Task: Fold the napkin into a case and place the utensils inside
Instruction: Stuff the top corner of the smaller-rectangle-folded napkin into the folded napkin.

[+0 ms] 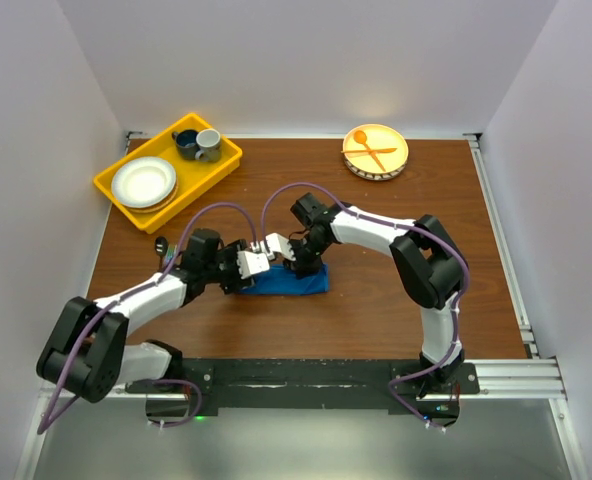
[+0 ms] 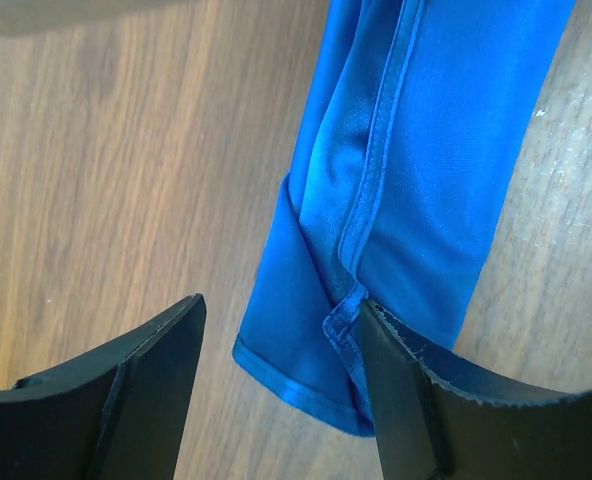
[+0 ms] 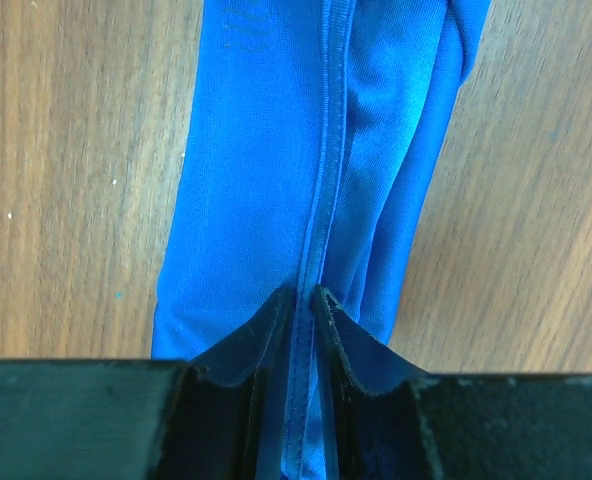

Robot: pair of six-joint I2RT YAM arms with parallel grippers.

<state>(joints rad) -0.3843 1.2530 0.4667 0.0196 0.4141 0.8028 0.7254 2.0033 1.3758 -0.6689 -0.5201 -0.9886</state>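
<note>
The napkin (image 1: 298, 285) lies mid-table (image 1: 396, 300) folded into a long, narrow blue strip, and the left gripper is over its left end and the right gripper over its right half. In the top view they hide part of the cloth.

The right gripper (image 3: 304, 300) has its fingers pressed almost together on the stitched hem that runs along the strip's length, with a thin ridge of cloth pinched between them. The left gripper (image 2: 281, 385) is spread wide over the strip's end. One finger (image 2: 401, 400) touches the hem corner and the other stands apart on bare wood, so it holds nothing.

A yellow tray (image 1: 198, 190) sits well apart at the far left, holding a white plate (image 1: 144, 182) and two mugs (image 1: 198, 144). At the far right, a plate (image 1: 401, 160) carries an orange spoon and fork (image 1: 371, 152), crossed.
</note>
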